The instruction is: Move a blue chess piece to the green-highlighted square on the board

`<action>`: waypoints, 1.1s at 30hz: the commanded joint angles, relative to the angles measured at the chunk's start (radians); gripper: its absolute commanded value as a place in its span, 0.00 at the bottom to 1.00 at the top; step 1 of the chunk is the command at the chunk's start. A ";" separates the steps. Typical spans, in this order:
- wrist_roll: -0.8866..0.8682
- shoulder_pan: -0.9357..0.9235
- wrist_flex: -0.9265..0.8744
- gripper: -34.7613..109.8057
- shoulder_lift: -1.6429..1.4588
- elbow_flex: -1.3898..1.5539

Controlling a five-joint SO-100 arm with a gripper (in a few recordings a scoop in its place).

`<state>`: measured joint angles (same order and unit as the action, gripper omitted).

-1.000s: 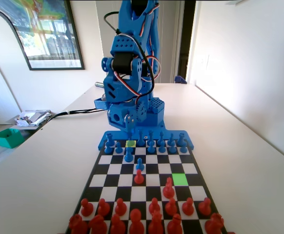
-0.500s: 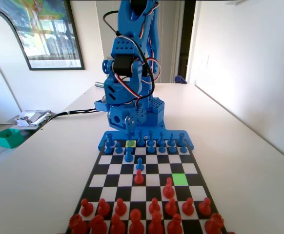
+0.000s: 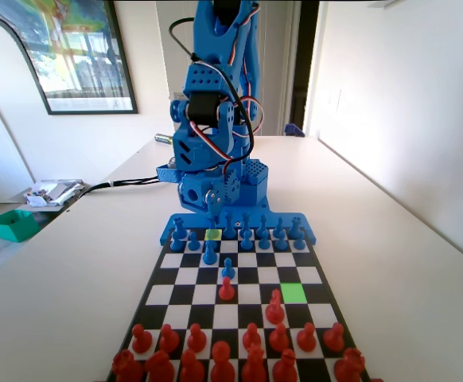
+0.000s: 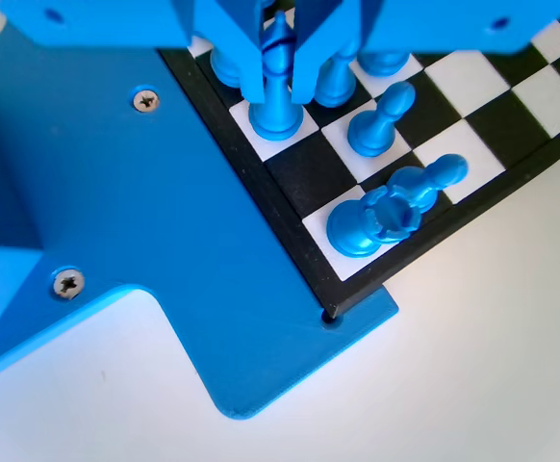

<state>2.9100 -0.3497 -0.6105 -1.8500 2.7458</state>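
no readable text, label, brand or number anywhere; framed wall picture [image 3: 64, 52] (colourful print) — no legible lettering

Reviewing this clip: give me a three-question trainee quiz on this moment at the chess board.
1. True or false: in the wrist view, the tool has its jaws on either side of a blue chess piece in the board's back row.
2. In the fixed view, is the green-highlighted square A) occupied or B) bare?
3. Fill in: just in front of the lone advanced blue pawn stands a ____ pawn.

Key: 1 true; 2 B; 3 red.
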 commanded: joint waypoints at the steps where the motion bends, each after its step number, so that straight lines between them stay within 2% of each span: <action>1: 0.219 -0.031 -0.081 0.25 -0.021 -0.040; 11: 0.218 -0.058 -0.517 0.25 -0.069 -0.342; 16: 0.143 -0.031 -0.649 0.25 -0.069 -0.488; 24: -0.178 0.083 -0.718 0.25 -0.069 -0.658; 33: -0.690 0.241 -0.712 0.25 0.005 -0.825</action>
<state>2.3899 -0.1457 -1.3208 -1.8454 2.0080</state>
